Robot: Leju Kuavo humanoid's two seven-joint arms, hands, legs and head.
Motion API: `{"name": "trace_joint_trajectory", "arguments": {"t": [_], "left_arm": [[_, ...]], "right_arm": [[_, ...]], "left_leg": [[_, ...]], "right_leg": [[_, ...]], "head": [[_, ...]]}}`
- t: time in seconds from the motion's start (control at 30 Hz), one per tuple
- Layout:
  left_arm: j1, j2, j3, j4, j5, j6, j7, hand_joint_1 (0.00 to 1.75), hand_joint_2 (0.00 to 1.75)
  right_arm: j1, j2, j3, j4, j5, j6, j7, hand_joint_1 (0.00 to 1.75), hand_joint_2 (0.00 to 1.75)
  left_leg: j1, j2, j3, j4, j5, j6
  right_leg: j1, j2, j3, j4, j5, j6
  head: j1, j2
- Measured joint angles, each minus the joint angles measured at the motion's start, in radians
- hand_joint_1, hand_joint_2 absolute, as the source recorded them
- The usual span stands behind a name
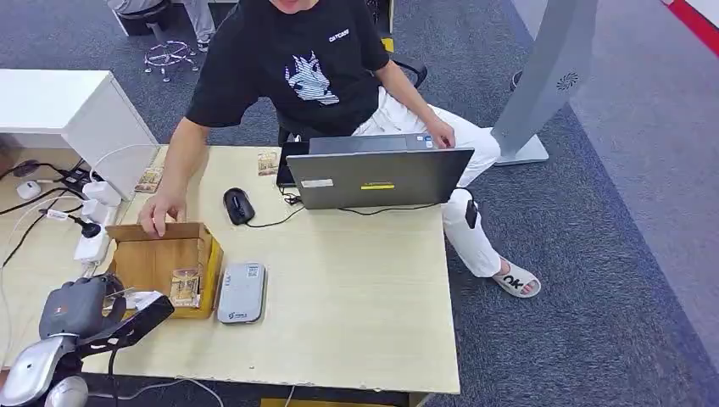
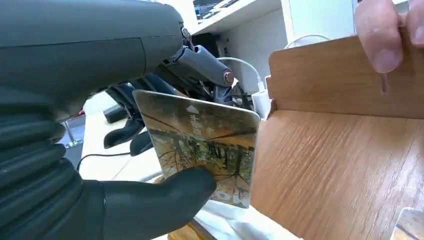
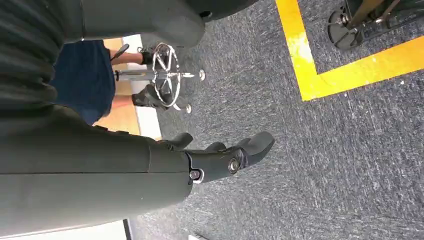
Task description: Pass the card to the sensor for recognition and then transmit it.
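Observation:
My left hand (image 1: 85, 309) hovers at the near left corner of the table, just in front of the cardboard box (image 1: 153, 259). In the left wrist view its thumb (image 2: 170, 197) and dark fingers pinch a card (image 2: 200, 140) printed with a brownish tree picture and a white arrow, held upright beside the box wall (image 2: 340, 165). The grey card sensor (image 1: 242, 292) lies flat on the table right of the box, a short way from my hand. More cards (image 1: 185, 287) stand inside the box. My right hand (image 3: 150, 165) hangs over the carpet, holding nothing, fingers loosely extended.
A person in a black shirt sits across the table, one hand (image 1: 161, 216) on the box's far rim and the other on an open laptop (image 1: 377, 174). A black mouse (image 1: 238, 206), cables and a power strip (image 1: 91, 242) lie at the left.

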Motion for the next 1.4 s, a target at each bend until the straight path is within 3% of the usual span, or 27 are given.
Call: {"name": "trace_joint_trajectory", "arguments": {"t": [0.47,0.67,0.8,0.9,0.97,1.4], "left_arm": [[-0.032,0.008,-0.023,-0.001,-0.02,0.026,-0.007,1.75,1.75],[-0.062,0.003,-0.03,-0.028,-0.04,0.142,-0.03,1.75,1.75],[-0.091,-0.011,-0.03,-0.069,-0.015,0.284,-0.083,1.75,1.75],[-0.131,-0.032,-0.03,-0.104,-0.007,0.435,-0.137,1.75,1.75],[-0.154,-0.048,-0.03,-0.123,-0.003,0.481,-0.149,1.75,1.75],[-0.178,-0.111,-0.047,-0.13,0.037,0.476,-0.179,1.75,1.75]], "right_arm": [[0.0,0.0,-0.004,0.0,0.019,0.0,0.0,0.0,1.75],[-0.003,0.0,-0.01,-0.001,0.035,0.0,0.0,0.0,1.75],[-0.004,0.0,-0.011,-0.001,0.054,0.0,-0.001,0.0,1.75],[-0.007,0.0,-0.011,-0.001,0.074,0.001,-0.001,0.0,1.75],[-0.009,0.0,-0.011,-0.001,0.082,0.002,-0.001,0.0,1.75],[-0.009,0.002,-0.011,-0.001,0.093,0.0,0.002,0.0,1.75]], "left_leg": [[0.0,0.0,0.0,0.0,0.0,0.0],[0.0,0.0,0.0,0.0,0.0,0.0],[0.0,0.0,0.0,0.0,0.0,0.0],[0.0,0.0,0.0,0.0,0.0,0.0],[0.0,0.0,0.0,0.0,0.0,0.0],[0.0,0.0,0.0,0.0,0.0,0.0]], "right_leg": [[0.0,0.0,0.0,0.0,0.0,0.0],[0.0,0.0,0.0,0.0,0.0,0.0],[0.0,0.0,0.0,0.0,0.0,0.0],[0.0,0.0,0.0,0.0,0.001,0.001],[0.0,0.0,0.0,0.0,0.001,0.001],[0.0,0.001,0.0,0.0,0.001,0.001]], "head": [[0.0,0.0],[0.0,0.0],[0.0,0.0],[0.0,0.0],[0.0,0.0],[0.0,0.0]]}}
